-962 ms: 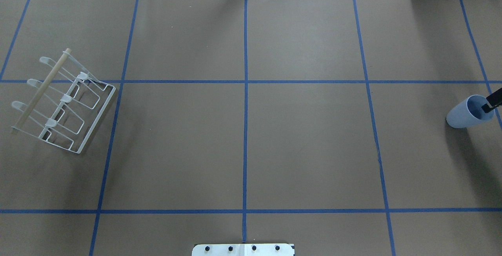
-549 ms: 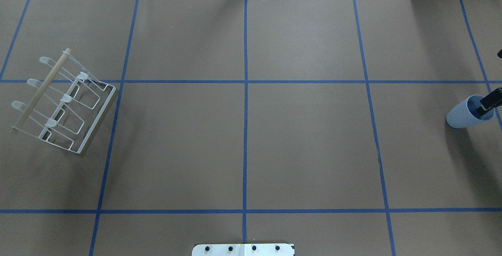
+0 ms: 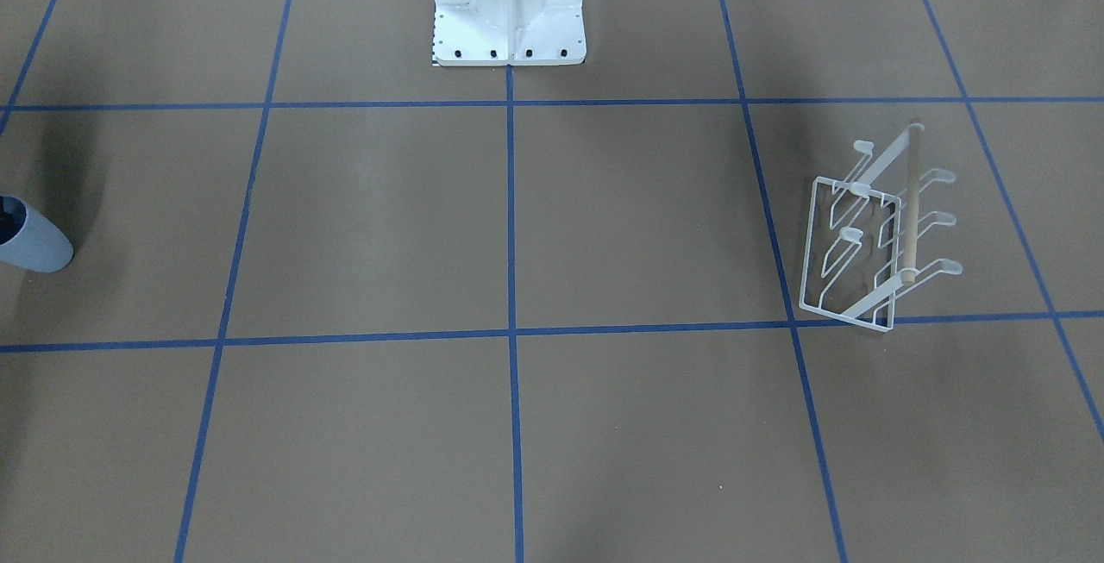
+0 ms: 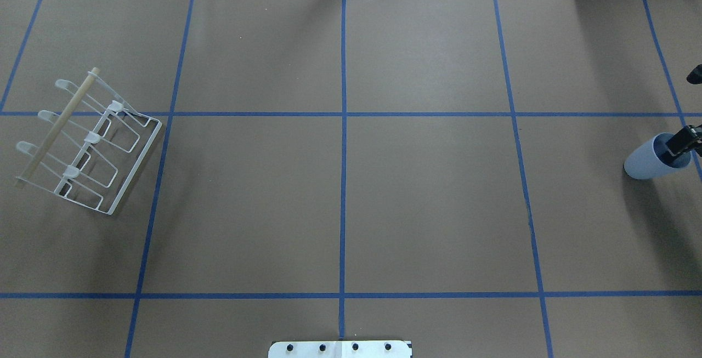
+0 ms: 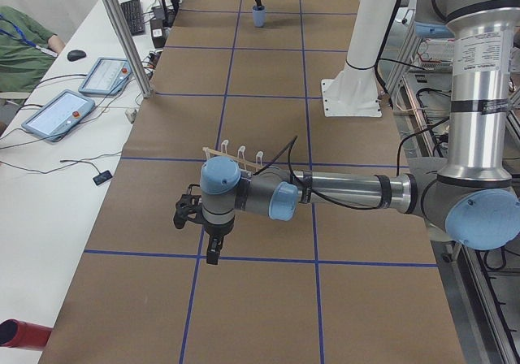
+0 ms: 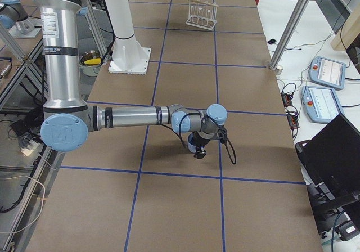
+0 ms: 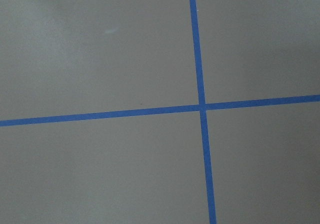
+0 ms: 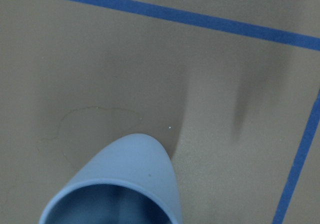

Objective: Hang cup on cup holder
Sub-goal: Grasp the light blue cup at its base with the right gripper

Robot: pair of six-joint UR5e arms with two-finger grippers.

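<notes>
While the cup has not budged over the last second, the right pincer has. In the overhead view its dark finger has shifted a little at the cup's mouth and now dips inside it. A second dark bit has also come in at the frame edge above.

We read that as the pick being set up, not done. The cup stands mouth up on the table at the robot's far right edge. How wide the right pincer is open we cannot tell, since only that one finger shows and the rest is out of frame. Nothing is lifted, so we can't confirm it holds anything. The rack sits at the far left, well apart from the cup, prongs all bare.

The views differ:
- **Right wrist camera:** the cup's mouth is right below it, but no fingers show.
- **Front view:** the cup is cut off at the frame edge, with no pincer at all.
- **Left-end view:** only this one shows the left pincer, well above the table near the rack and outside the overhead frame. Open or shut, we cannot tell from there.
- **Left wrist camera:** only blue tape on the table.
</notes>
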